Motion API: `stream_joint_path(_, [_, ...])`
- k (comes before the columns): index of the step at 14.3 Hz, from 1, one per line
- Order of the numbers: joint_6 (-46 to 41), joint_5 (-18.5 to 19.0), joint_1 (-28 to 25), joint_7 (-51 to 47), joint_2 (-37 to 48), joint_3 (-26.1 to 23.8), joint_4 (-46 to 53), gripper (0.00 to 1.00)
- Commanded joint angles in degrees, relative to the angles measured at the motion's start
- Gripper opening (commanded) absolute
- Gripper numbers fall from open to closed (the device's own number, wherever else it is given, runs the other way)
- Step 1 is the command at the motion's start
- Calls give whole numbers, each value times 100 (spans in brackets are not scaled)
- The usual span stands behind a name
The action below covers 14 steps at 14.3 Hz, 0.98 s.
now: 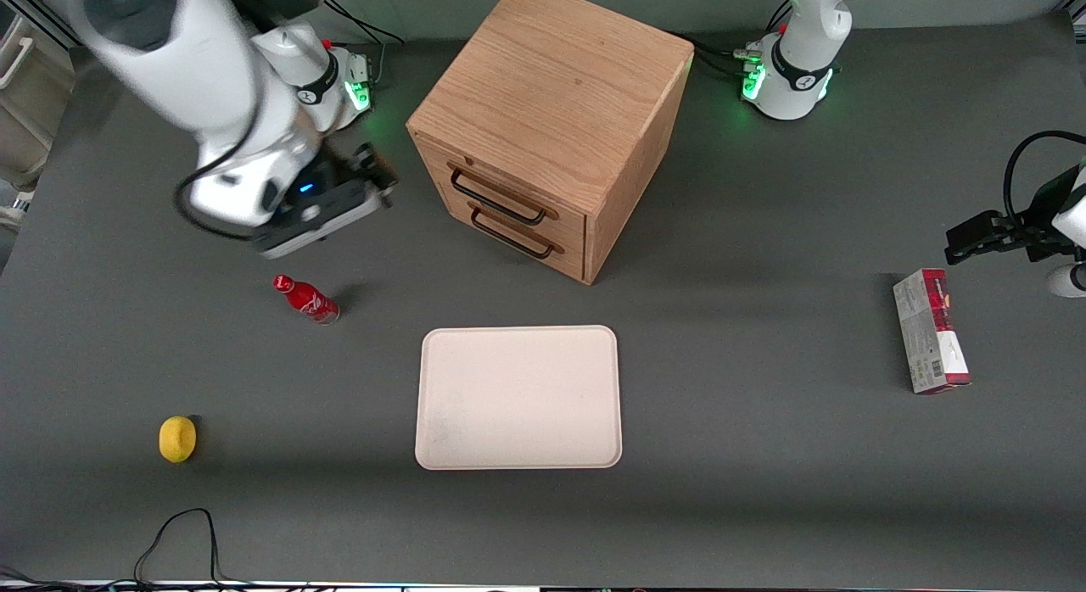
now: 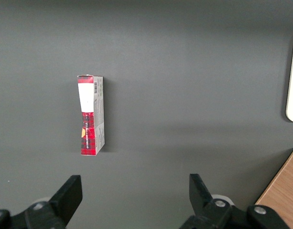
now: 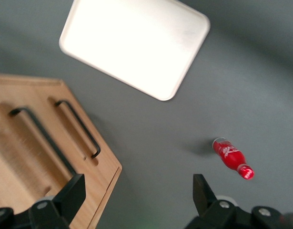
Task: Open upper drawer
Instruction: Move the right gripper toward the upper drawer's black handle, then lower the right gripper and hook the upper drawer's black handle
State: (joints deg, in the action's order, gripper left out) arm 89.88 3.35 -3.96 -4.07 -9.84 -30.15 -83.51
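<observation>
Dark grey table (image 1: 764,236) with a light-oak cabinet (image 1: 551,108) on it. The gripper (image 1: 327,215) hangs above the table beside the cabinet, toward the working arm's end, fingers (image 3: 70,193) spread apart, holding nothing. The upper drawer (image 1: 509,189) is shut, its black bar handle (image 1: 496,196) near the gripper but apart from it; lower drawer (image 1: 526,233) just beneath. Nothing lies between gripper and handle. Red bottle (image 1: 307,298) stands on the table just nearer the front camera than the gripper. Cream tray (image 1: 517,397) and yellow lemon (image 1: 177,438) nearer still. Red carton (image 1: 930,330) toward the parked arm's end.
</observation>
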Motion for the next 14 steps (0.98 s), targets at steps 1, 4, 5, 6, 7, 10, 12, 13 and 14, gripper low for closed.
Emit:
stream_joint_path(1, [-155, 385, -43, 108, -395, -771, 204, 100])
stream_joint_path(4, [-155, 395, -87, 152, -746, -1238, 169, 100])
stream_joint_path(5, [-129, 403, -105, 378, -887, -1300, 168, 100])
stream_joint_path(6, [-67, 395, -113, 876, -1105, -1300, 177, 100])
stream_joint_path(7, [3, 377, -105, 1351, -1325, -1300, 195, 100])
stream_joint_path(10, [179, 342, -105, 1760, -1713, -1300, 160, 100])
stream_joint_path(12, [284, 290, -114, 1909, -1898, -1300, 142, 100])
stream_joint_path(13, [354, 263, -122, 1979, -1899, -1300, 116, 100])
stream_joint_path(14, [399, 263, -114, 2015, -1899, -1300, 37, 100])
